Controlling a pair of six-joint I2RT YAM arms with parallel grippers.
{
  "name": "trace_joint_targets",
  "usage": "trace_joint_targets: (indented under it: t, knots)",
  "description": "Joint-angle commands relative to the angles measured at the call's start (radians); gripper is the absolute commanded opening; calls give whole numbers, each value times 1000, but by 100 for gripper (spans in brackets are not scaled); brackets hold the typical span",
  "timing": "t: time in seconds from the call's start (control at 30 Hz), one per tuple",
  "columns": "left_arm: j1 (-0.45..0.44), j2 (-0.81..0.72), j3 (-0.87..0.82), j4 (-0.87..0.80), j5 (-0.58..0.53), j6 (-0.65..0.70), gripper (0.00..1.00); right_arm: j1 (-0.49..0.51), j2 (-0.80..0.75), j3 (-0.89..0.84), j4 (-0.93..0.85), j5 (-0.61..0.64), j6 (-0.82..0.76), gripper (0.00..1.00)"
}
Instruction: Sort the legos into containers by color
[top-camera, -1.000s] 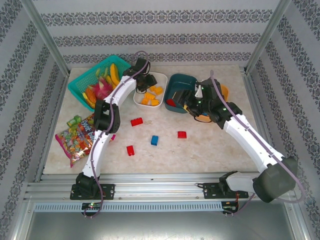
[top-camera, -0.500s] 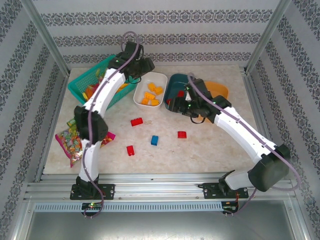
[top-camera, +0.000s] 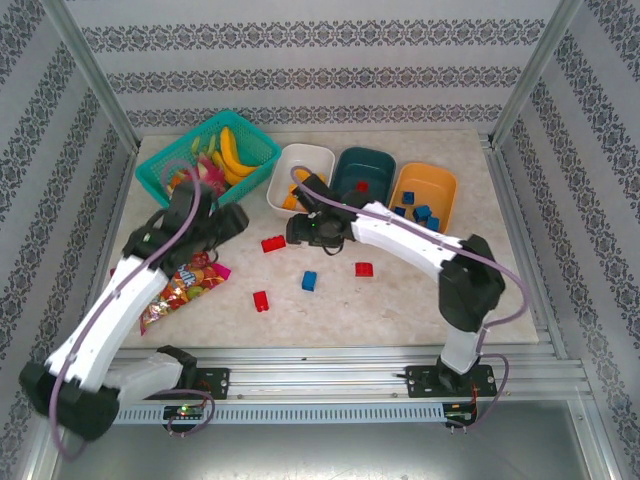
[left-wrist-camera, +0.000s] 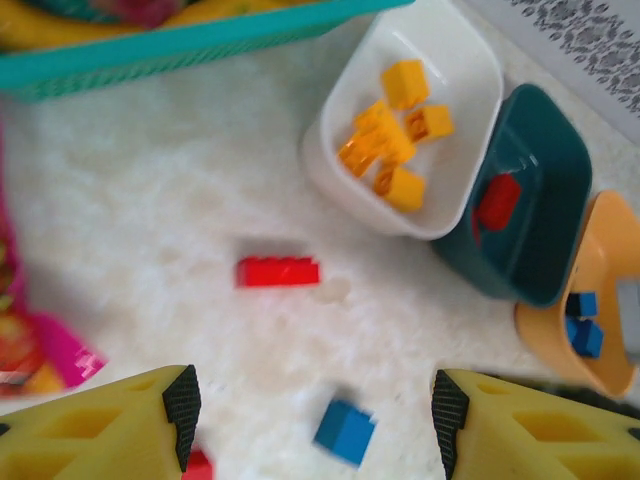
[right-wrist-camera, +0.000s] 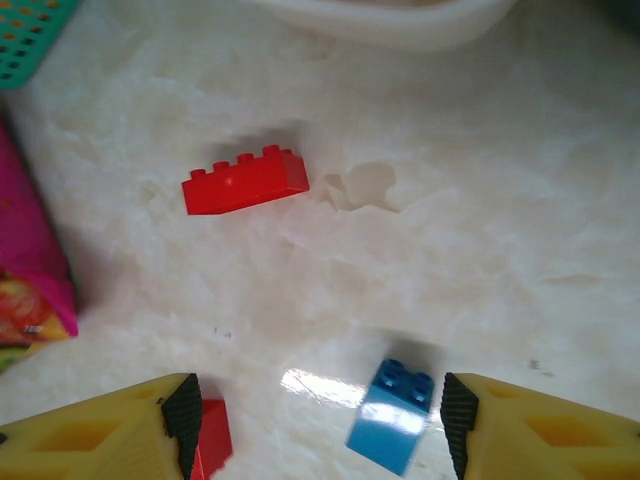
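Where the table (top-camera: 330, 310) shows from above, three tubs stand in a row near the top middle: the white tub (top-camera: 312, 160), the dark teal tub (top-camera: 380, 165) and the orange tub (top-camera: 440, 185), side by side. In the left wrist view the white tub holds yellow-orange bricks (left-wrist-camera: 395, 140). The dark teal tub has two red bricks (left-wrist-camera: 497, 200) in it, and blue bricks (left-wrist-camera: 583, 322) sit in the orange tub at the right edge.

Four more bricks lie loose on the table in the middle of the top view. They are a long red brick (top-camera: 273, 243), a blue brick (top-camera: 309, 281), a right red brick (top-camera: 364, 269) and a low red brick (top-camera: 261, 300).

The left gripper (top-camera: 238, 216) hangs just left of the long red brick. Its yellow fingers (left-wrist-camera: 100, 430) sit in the bottom corners of its own view — wide apart, with nothing in them. The right gripper (top-camera: 293, 234) hangs just right of the long red brick, below the white tub. Its fingers (right-wrist-camera: 540, 430) are wide too and hold nothing. In that view the blue brick lies on the table low down between them — the long red brick lies upper left.

A green-blue basket (top-camera: 262, 152) with bananas (top-camera: 232, 150) stands at the upper left. Snack packets (top-camera: 180, 290) lie at the left.
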Motion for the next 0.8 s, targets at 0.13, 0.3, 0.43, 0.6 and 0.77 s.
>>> trace_joint_targets:
  t: [0.13, 0.3, 0.43, 0.6, 0.77]
  knots:
    - [-3, -359, -167, -224, -15, -19, 67, 70, 225, 202, 10, 92, 370, 66]
    - [-3, -460, -159, -336, -13, -14, 69, 82, 376, 381, -112, 153, 557, 66]
    - [-3, -469, -125, -376, -9, 14, 70, 80, 422, 396, -76, 176, 676, 67]
    - [-2, -461, -94, -406, -6, 59, 70, 71, 494, 451, -92, 159, 759, 68]
    - [-3, -455, -75, -429, 9, 82, 70, 62, 555, 509, -88, 157, 773, 68]
